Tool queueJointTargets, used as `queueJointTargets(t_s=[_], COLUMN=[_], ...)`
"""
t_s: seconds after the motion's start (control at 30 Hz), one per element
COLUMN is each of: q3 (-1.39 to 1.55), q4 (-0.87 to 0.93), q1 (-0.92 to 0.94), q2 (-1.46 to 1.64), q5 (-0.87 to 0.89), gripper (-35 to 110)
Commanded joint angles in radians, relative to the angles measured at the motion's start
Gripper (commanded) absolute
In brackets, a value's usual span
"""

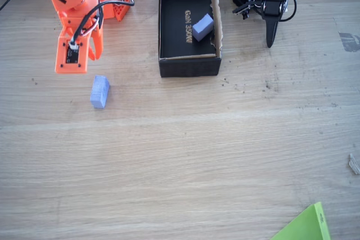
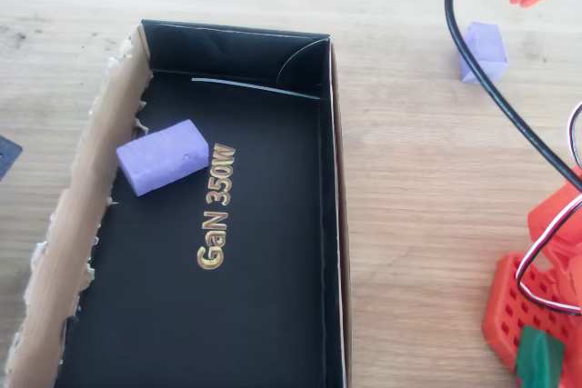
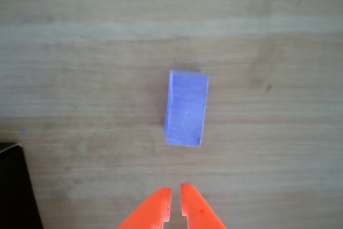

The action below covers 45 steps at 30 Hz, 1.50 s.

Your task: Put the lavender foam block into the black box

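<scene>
Lavender foam block (image 3: pixel 186 108) is seen lying flat on the bare wooden table (image 1: pixel 185 155), just ahead of the claw's (image 3: pixel 176 203) orange fingertips and clear of them, in the wrist view. The claw is held clenched, its two tips almost meeting, with nothing gripped between them. In the fixed view the claw (image 1: pixel 93 46) is poised just above and behind the lavender foam block (image 1: pixel 100 91), with a gap of table showing between them. The black box (image 1: pixel 189 63) is set well off to the claw's side, apart from the block, its brown raw-cardboard edge on the far wall. A paler foam block (image 2: pixel 163 156) is already lodged inside the box beside the gold lettering (image 2: pixel 216 208); the saturated one is not yet picked up, so the task is judged to be at its start: opening, grasping, lifting, carrying and releasing are all left. Open table is found on every side of the block, so room for spreading the fingers is judged ample. The box's low walls must be cleared on the way in, and free floor is available past the lettering. A black cable (image 2: pixel 496 97) is draped near the arm's orange base (image 2: pixel 536 306) and may need watching
</scene>
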Motion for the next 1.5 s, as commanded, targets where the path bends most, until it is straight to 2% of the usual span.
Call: queueJointTargets(t_s=[0.0, 0.33, 0.53, 0.77, 1.03, 1.47], q3=[-0.055, -0.072, -0.072, -0.072, -0.072, -0.071], q4=[0.023, 0.018, 0.0, 0.003, 0.005, -0.021], q1=[0.021, 0.026, 0.032, 0.034, 0.051, 0.104], q2=[0.002, -0.017, -0.015, -0.015, -0.011, -0.032], q5=[-0.005, -0.04, -0.074, -0.078, -0.092, -0.153], gripper=[0, 2, 22, 35, 40, 38])
